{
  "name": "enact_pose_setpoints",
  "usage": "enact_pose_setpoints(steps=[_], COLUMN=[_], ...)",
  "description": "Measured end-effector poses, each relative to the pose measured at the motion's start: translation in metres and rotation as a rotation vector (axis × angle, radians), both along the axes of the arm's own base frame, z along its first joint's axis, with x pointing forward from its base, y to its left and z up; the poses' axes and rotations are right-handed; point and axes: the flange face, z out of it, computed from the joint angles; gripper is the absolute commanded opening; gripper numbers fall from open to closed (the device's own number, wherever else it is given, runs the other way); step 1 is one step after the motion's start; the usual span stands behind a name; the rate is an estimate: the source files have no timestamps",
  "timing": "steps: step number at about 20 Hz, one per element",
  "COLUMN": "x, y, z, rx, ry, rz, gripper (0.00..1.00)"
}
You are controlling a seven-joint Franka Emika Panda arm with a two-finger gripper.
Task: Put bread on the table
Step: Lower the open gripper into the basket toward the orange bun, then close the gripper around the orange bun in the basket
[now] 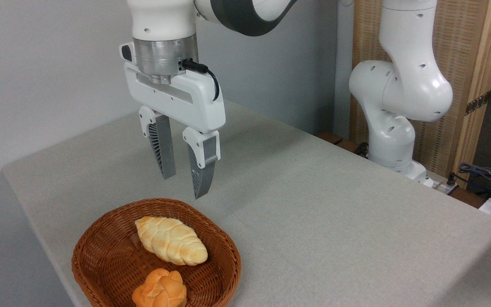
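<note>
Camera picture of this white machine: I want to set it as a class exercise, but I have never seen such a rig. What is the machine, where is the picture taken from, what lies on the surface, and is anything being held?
The white machine is a robot arm, bolted at the far side of a table covered in light grey cloth. There is one picture, taken by a fixed camera looking down across the table from the near side.

The part with two grey fingers is the end effector, the arm's "hand". It hangs in the air above the back rim of a brown wicker basket. Its fingers stand apart, and it holds nothing.

In the basket lie two breads: a long pale braided loaf and, nearer the camera, a small round orange-golden bun. Both are untouched. The bun is meant to go onto the table, which has not yet happened.
</note>
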Motion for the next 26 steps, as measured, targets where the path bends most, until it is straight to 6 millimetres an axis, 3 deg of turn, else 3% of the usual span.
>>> enact_pose_setpoints(steps=[7,13,26], x=[0.025,0.040,0.076], y=[0.004,0.027,0.050], z=[-0.016,-0.030,-0.121], rx=[-0.005,-0.002,0.029], ry=[-0.092,-0.129,-0.087], rz=[0.011,0.051,-0.019], gripper=[1.00,1.00,1.00])
